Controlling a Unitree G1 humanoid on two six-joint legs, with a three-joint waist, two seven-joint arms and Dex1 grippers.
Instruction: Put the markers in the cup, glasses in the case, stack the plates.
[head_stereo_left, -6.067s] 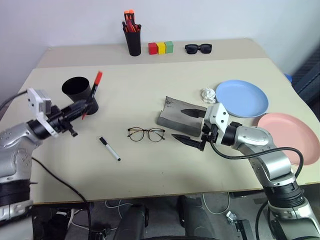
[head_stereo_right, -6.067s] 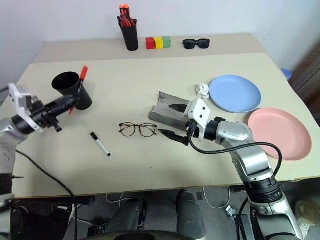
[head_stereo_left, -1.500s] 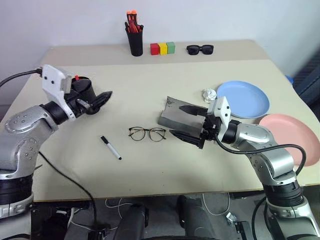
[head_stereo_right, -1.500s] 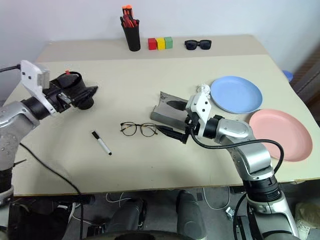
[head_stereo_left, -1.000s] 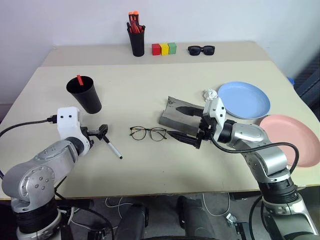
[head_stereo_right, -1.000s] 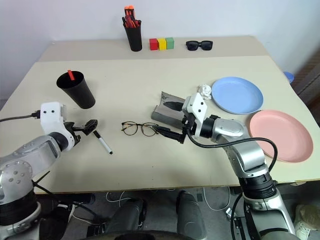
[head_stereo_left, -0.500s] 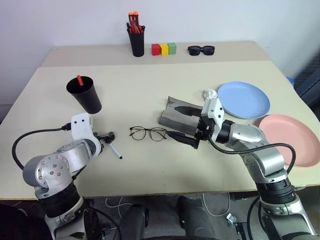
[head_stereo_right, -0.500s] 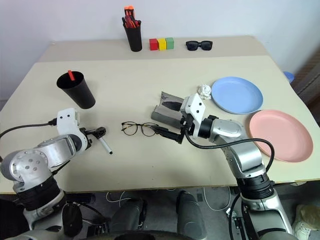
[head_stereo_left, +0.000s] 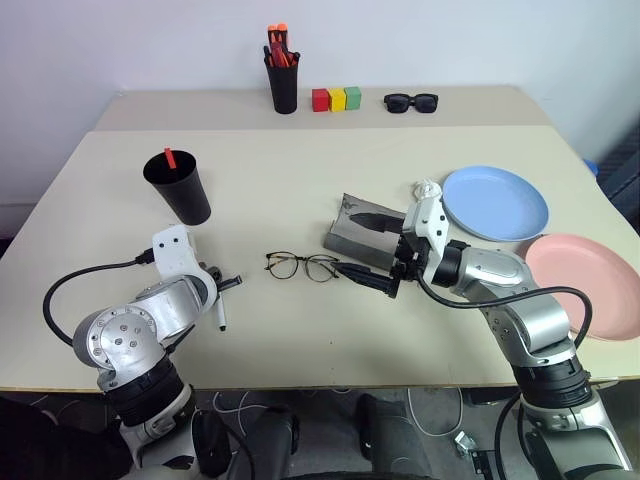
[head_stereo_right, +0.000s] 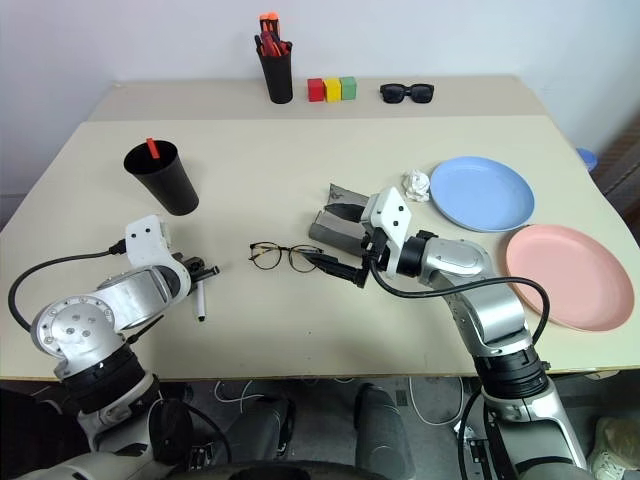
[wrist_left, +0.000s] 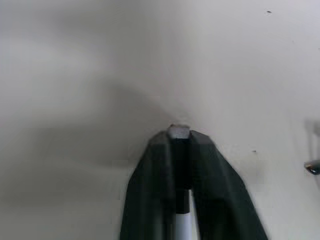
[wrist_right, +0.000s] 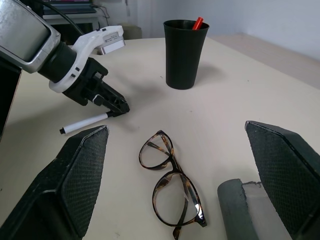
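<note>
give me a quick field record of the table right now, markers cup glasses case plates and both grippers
left gripper: shut on the black marker, which lies on the table
red-topped marker: standing in the cup
glasses: on the table, unfolded, beside the case
case: open
right gripper: open, near the glasses
plates: blue plate and pink plate, side by side, unstacked
</note>
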